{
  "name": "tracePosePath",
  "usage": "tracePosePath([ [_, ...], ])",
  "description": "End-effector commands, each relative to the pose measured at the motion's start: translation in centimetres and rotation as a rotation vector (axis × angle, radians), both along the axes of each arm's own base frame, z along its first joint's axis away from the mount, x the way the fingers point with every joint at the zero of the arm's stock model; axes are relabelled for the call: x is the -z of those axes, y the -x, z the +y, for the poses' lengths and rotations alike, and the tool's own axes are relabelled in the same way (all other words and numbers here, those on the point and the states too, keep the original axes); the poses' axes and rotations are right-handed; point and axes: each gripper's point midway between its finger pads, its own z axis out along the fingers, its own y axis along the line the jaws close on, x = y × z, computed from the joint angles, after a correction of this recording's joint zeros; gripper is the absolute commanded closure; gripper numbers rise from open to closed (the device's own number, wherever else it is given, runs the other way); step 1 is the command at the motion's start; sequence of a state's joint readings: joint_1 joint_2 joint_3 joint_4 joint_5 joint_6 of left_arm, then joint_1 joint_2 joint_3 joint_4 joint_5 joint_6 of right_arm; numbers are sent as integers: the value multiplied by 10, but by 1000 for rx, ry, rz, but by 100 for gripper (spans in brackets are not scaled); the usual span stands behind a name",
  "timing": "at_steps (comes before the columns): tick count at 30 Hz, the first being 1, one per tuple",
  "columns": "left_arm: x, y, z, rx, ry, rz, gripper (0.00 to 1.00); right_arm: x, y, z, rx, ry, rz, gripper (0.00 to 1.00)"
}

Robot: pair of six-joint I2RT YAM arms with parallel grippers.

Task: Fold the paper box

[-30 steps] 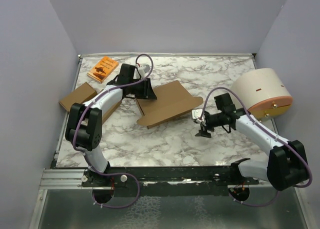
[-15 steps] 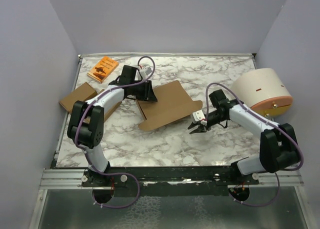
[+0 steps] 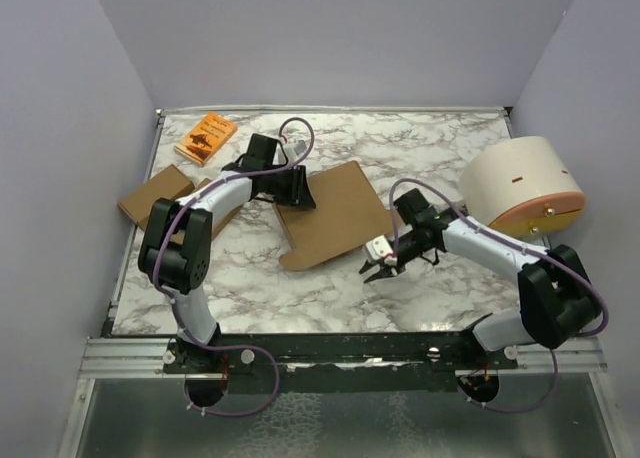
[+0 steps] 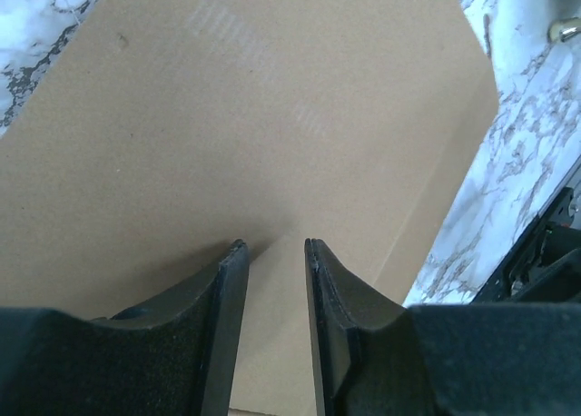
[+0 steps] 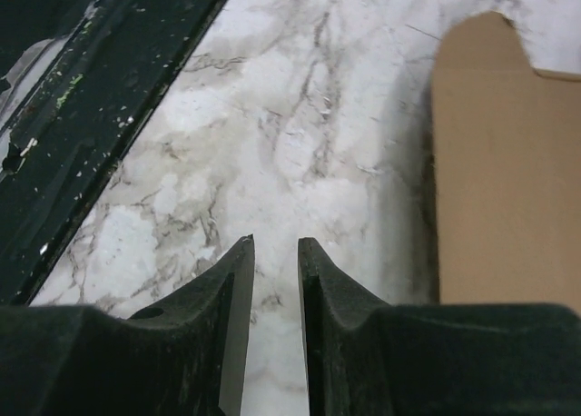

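Centrally, left gripper (image 4: 272,243) sat on paper box (image 3: 338,213), jaws slightly parted, grasp indeterminate; right gripper (image 5: 275,242) hung near it, slightly parted, empty.

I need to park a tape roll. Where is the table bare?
Bare table: far strip behind the paper box, between orange book and round beige container; near strip between left arm and right gripper. Crowded: left edge, around the cardboard piece.

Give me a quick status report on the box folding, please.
Left gripper seems clamped on paper box. Right gripper slightly open, empty, beside its near edge. Nothing between.
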State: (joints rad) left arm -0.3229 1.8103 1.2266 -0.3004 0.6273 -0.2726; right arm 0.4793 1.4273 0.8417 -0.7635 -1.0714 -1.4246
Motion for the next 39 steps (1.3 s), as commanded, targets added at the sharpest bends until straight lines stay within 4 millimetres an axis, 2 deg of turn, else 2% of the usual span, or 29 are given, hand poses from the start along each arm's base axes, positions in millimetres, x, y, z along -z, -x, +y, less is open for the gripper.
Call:
tracePosePath([
  [1,-48,-13,-1,-34,52,-144,63,24,-6,26,0,54,-111,74],
  [2,-53,-19,1,-49,62,-160,61,27,-4,31,-13,63,-125,75],
  [3,-70,-24,4,-65,80,-205,59,31,-3,37,-17,73,-140,76],
  [4,-77,-31,10,-88,86,-231,57,33,-4,43,-9,76,-167,78],
  [6,-82,-47,25,-153,92,-256,48,40,-8,54,22,83,-250,81],
  [7,-83,-56,33,-190,101,-261,47,47,-8,56,46,89,-293,83],
  [9,-77,-74,49,-261,105,-249,45,48,-16,65,94,59,-408,93],
  [11,-64,-90,62,-307,75,-235,45,52,-19,69,122,53,-482,98],
  [14,-49,-105,69,-331,55,-214,44,54,-19,75,159,25,-597,99],
  [17,-35,-111,72,-325,24,-191,44,52,-12,87,169,-29,-762,99],
  [19,-34,-120,74,-321,20,-193,44,45,-13,97,208,-77,-862,99],
  [23,-18,-124,71,-288,26,-156,43,39,-24,106,293,-135,-1026,99],
  [29,4,-113,65,-244,34,-77,43,15,-40,100,445,-293,-1273,99],
  [30,7,-111,65,-239,35,-65,44,20,-45,100,450,-270,-1313,99],
  [32,12,-106,64,-228,34,-50,44,25,-49,103,465,-260,-1310,99],
  [39,21,-92,61,-185,36,-8,45,14,-54,111,499,-292,-1317,99],
])
